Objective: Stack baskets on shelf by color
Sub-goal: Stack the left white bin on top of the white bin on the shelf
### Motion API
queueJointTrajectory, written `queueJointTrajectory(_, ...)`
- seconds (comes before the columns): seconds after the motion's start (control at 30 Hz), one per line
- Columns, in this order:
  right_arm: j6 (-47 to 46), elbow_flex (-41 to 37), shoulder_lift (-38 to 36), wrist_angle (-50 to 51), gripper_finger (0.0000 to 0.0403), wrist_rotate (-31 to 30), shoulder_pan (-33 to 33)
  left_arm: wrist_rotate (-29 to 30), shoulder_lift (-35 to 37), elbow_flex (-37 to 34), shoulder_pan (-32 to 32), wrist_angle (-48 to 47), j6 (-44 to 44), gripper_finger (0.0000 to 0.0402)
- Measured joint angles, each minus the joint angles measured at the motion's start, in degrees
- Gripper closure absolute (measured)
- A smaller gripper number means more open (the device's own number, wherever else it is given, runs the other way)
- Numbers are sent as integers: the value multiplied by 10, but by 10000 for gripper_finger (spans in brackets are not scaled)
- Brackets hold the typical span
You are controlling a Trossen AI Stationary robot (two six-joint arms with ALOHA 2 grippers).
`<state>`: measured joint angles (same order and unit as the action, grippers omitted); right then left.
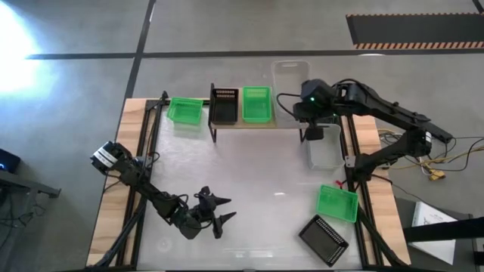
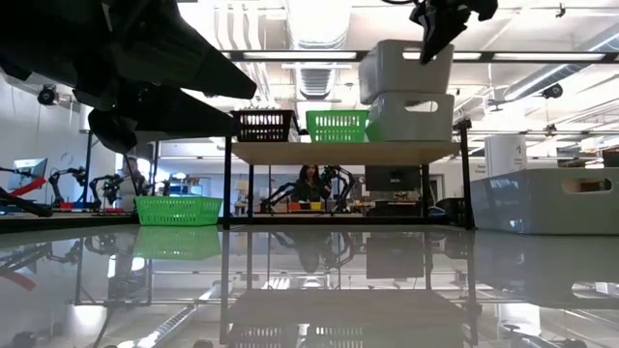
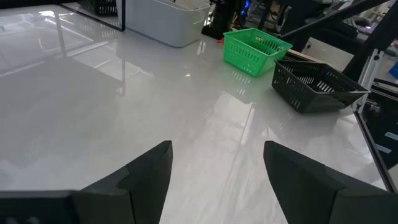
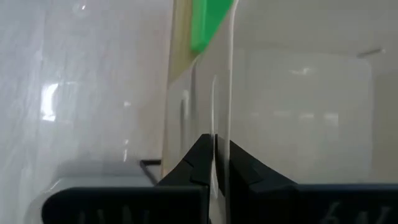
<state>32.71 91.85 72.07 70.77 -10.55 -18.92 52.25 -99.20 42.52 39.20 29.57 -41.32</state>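
The wooden shelf (image 1: 242, 124) (image 2: 343, 152) carries a black basket (image 1: 224, 105) (image 2: 263, 124), a green basket (image 1: 256, 104) (image 2: 337, 125) and a white basket (image 2: 411, 117), side by side. A second white basket (image 1: 291, 87) (image 2: 404, 68) sits on top of the white one, its bottom at the lower one's rim. My right gripper (image 1: 308, 117) (image 2: 435, 29) (image 4: 215, 155) is above the shelf's right end, shut on this upper basket. My left gripper (image 1: 227, 209) (image 3: 217, 168) hovers open over the table's near left part, touching nothing. My right gripper pinches the upper white basket's thin near wall at its rim (image 4: 215, 134), one finger inside the basket and one outside. The fingers come from above, pointing down. The basket stands nearly upright over the lower white basket; whether it rests on it, I cannot tell.
On the table stand a green basket (image 1: 185, 111) (image 2: 179, 209) left of the shelf, a white basket (image 1: 325, 148) (image 2: 546, 198) to the shelf's near right, and a green basket (image 1: 336, 202) (image 3: 254, 50) and a black basket (image 1: 324, 238) (image 3: 314, 86) near the right front corner.
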Motion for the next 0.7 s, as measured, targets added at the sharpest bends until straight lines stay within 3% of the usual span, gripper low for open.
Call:
queueJointTrajectory(0.37, 11, 0, 22, -14, 394, -13, -43, 0, 0, 0, 0, 0, 0, 164)
queueJointTrajectory(0.7, 13, 0, 42, 19, 394, 36, -45, -3, 0, 0, 0, 0, 0, 164)
